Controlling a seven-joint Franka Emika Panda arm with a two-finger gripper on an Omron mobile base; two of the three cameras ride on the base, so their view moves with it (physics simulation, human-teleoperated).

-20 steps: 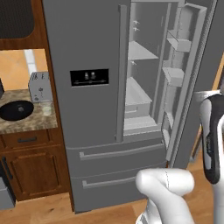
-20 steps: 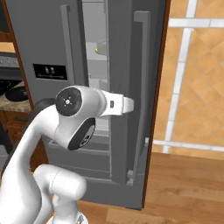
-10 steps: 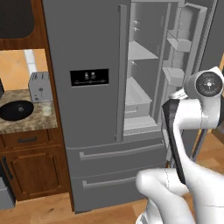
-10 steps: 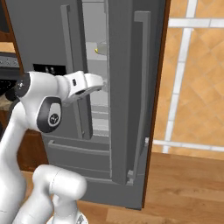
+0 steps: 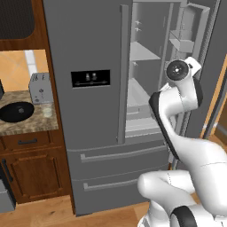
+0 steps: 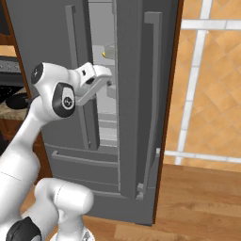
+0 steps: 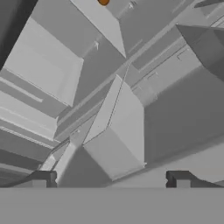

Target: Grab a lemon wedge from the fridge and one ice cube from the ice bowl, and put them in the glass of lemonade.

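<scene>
Gripper: jaws spread wide, nothing held | lemon wedge: judged light, soft, slippery; to be pinched gently across flat sides | fridge: door open

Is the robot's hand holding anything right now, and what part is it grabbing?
Nothing is held. The gripper is open, with only empty space between its fingertips, and it points into the open fridge.
</scene>
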